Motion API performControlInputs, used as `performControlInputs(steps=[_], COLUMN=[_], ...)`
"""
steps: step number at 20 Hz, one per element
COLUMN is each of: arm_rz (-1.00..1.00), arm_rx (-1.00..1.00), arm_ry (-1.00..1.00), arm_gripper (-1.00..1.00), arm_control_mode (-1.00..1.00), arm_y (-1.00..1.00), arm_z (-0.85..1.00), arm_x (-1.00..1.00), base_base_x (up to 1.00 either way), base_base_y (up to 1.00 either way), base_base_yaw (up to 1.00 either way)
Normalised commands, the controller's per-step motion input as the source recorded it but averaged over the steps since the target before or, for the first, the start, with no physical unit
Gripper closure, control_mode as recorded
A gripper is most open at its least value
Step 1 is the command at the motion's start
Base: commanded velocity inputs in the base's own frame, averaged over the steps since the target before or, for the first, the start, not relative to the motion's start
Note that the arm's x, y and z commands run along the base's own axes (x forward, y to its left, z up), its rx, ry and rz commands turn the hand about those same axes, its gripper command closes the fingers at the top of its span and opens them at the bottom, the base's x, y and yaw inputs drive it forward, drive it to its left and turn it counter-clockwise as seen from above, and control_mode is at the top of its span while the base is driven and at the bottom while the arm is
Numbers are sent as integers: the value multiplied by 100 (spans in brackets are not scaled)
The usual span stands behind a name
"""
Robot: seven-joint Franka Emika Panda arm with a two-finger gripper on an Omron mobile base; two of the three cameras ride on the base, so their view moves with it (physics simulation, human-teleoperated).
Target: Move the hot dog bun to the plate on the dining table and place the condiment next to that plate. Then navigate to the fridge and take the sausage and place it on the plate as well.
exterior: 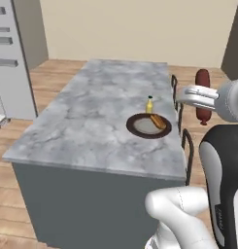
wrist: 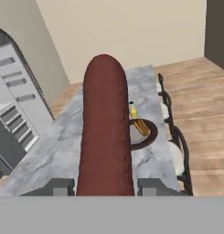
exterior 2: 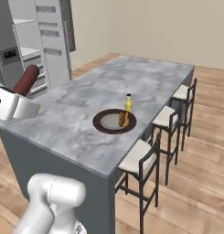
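Observation:
My gripper (wrist: 105, 186) is shut on a dark red sausage (wrist: 105, 132), which stands up between the fingers. Seen from the left base camera, the sausage (exterior: 203, 96) hangs to the right of the table, beyond its edge, at my gripper (exterior: 204, 98). From the right base camera the sausage (exterior 2: 26, 80) sits at the far left by my gripper (exterior 2: 19, 93). On the grey marble dining table (exterior: 86, 121) rests a dark-rimmed plate (exterior: 140, 126) holding the hot dog bun (exterior: 158, 120). A yellow condiment bottle (exterior: 149, 104) stands just behind the plate.
Dark-framed stools with white seats (exterior 2: 137, 157) line the table's right side. A grey fridge and cabinets (exterior: 11, 58) stand at the left. Wooden floor surrounds the table.

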Motion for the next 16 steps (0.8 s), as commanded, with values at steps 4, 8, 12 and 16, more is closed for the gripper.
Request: performControlInputs(steps=[4,8,12,16], arm_rz=[0,0,0,0], arm_rx=[0,0,0,0], arm_ry=[0,0,0,0], arm_gripper=[100,100,100,100], arm_control_mode=[100,100,100,100], arm_y=[0,0,0,0], arm_z=[0,0,0,0], arm_x=[0,0,0,0], base_base_x=[45,40,35,26], base_base_y=[-66,-62,-63,-67], base_base_yaw=[53,55,55,53])
